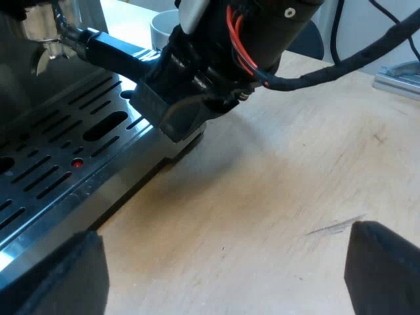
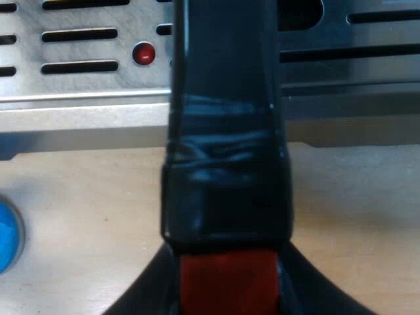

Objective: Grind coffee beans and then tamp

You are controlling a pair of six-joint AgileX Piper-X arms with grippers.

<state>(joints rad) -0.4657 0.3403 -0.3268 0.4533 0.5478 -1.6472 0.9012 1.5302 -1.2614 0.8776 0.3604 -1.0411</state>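
Note:
The metal holder (image 1: 46, 33) sits up at the espresso machine's front, over the slotted drip tray (image 1: 65, 151). Its dark handle (image 1: 111, 49) runs out to my right gripper (image 1: 174, 108), which is clamped around it. In the right wrist view the handle (image 2: 226, 131) fills the space between the near fingers (image 2: 147, 292), and its red end (image 2: 226, 282) lies right at the grip. My left gripper (image 1: 223, 275) hovers low over the wooden table beside the tray, open, nothing between its fingers (image 1: 56, 275).
A white mug (image 1: 164, 26) stands behind the right arm near the machine. A blue tamper (image 2: 5, 236) rests on the table by the tray's edge (image 2: 85, 118). A small red float (image 1: 77, 163) pokes out of the tray grate.

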